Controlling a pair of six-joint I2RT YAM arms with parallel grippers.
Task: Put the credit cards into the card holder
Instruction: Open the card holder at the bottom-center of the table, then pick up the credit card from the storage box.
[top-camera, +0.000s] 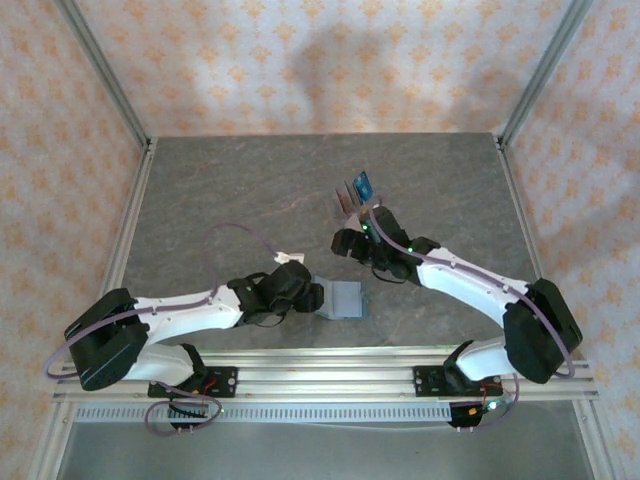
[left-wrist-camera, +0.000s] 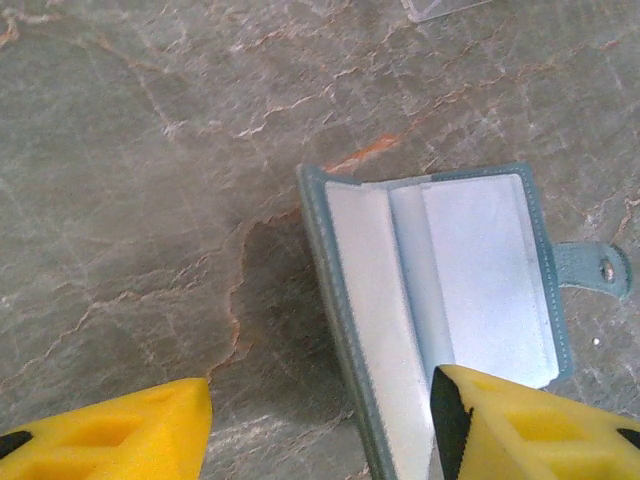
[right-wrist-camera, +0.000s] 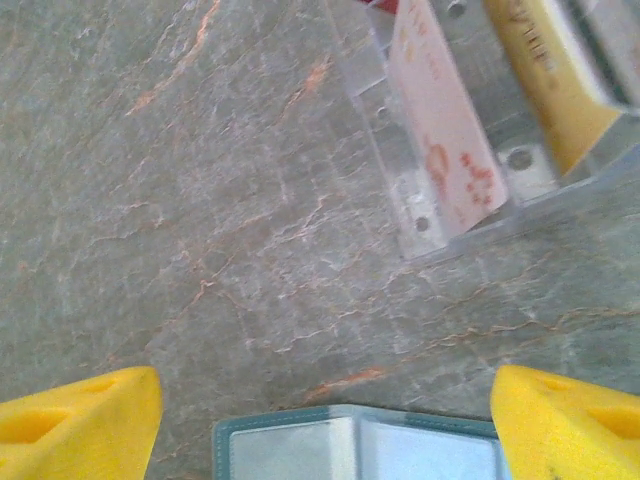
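Observation:
The card holder (left-wrist-camera: 470, 290) lies open on the table, teal outside and pale inside, its snap tab (left-wrist-camera: 592, 268) sticking out to the right. My left gripper (left-wrist-camera: 320, 430) stands open over the holder's left flap. One yellow fingertip (left-wrist-camera: 530, 425) hovers over the pale inside and the other hangs apart over the bare table. My right gripper (right-wrist-camera: 325, 425) is open and empty just beyond the card holder (right-wrist-camera: 355, 448). The credit cards stand farther off: a pink card (right-wrist-camera: 440, 130) and an orange-yellow card (right-wrist-camera: 545, 75). A blue card (top-camera: 364, 183) shows from above.
The cards stand in a clear slotted plastic rack (right-wrist-camera: 430, 215) at mid table (top-camera: 349, 198). Metal frame posts (top-camera: 130, 215) rise at the table's sides and patterned walls close in the back. Bare marble table (top-camera: 220, 190) lies to the left and behind.

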